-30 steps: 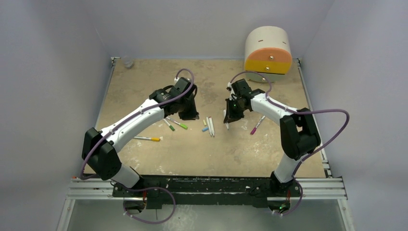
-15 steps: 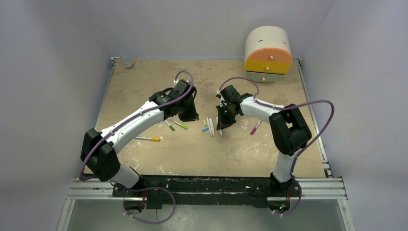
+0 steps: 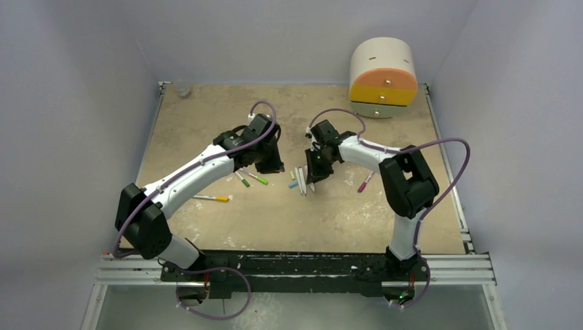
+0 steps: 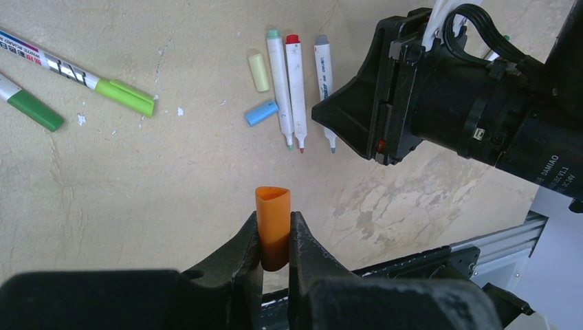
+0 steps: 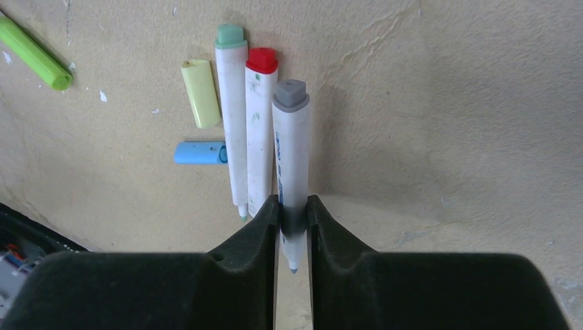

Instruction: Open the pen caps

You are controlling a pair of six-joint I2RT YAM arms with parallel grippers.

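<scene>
Near-left pen: a white pen with an orange-yellow end (image 3: 213, 199) lies alone near the left arm, same spot as a second ago.
Magenta pen: the magenta-ended pen (image 3: 366, 180) lies under the right forearm, unmoved.
Right claw: the right claw (image 5: 293, 210) is opening to let go of the grey-ended pen (image 5: 291, 151), whose bare tip pokes out below the fingers.
Change: a second ago this claw hung slightly to the right of the row. It has swung left, so the grey-ended pen is now parallel to and just beside the red-ended pen (image 5: 260, 130). I cannot tell whether it touches the table.
Row: the green-ended pen (image 5: 234, 117) lies against the red-ended one, both uncapped.
Loose caps: the yellow cap (image 5: 200, 93) and the blue cap (image 5: 199, 152) lie just left of the row.
Left claw: the left claw (image 4: 275, 230) grips the orange cap (image 4: 273, 220) upright, above the table, and has not shifted.
Green pens: the light-green pen (image 4: 96, 82) and the dark-green pen (image 4: 27, 106) lie near it.
Far right: the drawer unit (image 3: 383, 69) stands at the back corner.
</scene>
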